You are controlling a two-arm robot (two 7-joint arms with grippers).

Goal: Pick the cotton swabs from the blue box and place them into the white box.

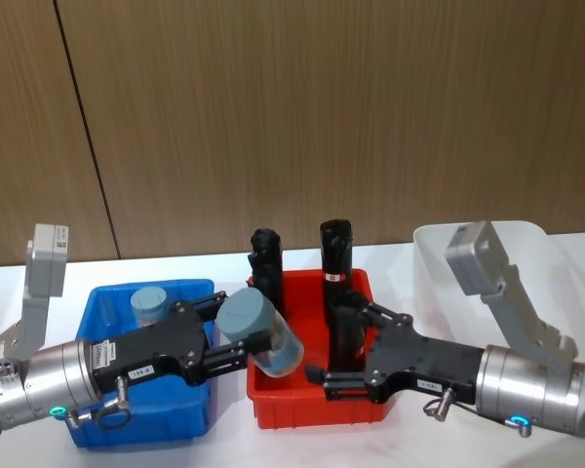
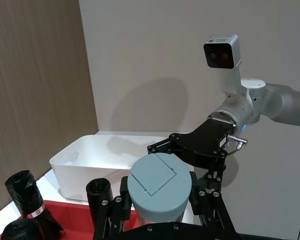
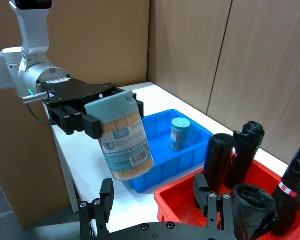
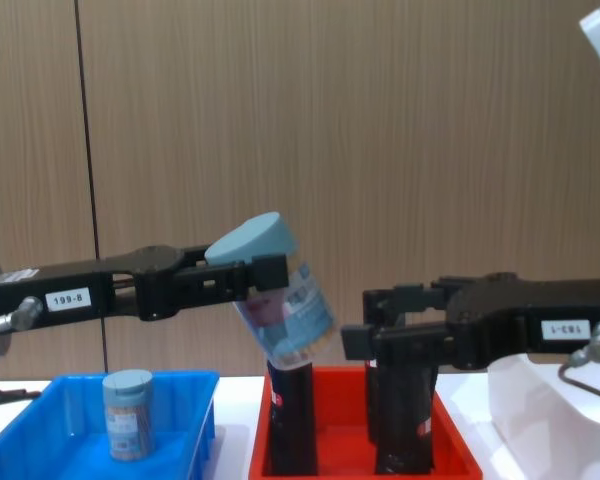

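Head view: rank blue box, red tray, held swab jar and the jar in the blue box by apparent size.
1. blue box and red tray: alike, partly covered.
2. held swab jar, nearer the camera.
3. jar in the blue box.

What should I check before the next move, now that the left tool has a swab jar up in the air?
1. Grip: left tool shut on the held jar near its lid, jar tilted: ok.
2. Receiver: right tool open, apart from the jar, over the red tray: ok.
3. Clearance between the jar's bottom and the black rolls below it: cannot tell.
4. Destination: white box standing on the right, beyond the red tray: ok.
5. Source: blue box emptied: not ok, a second jar stands upright in it.
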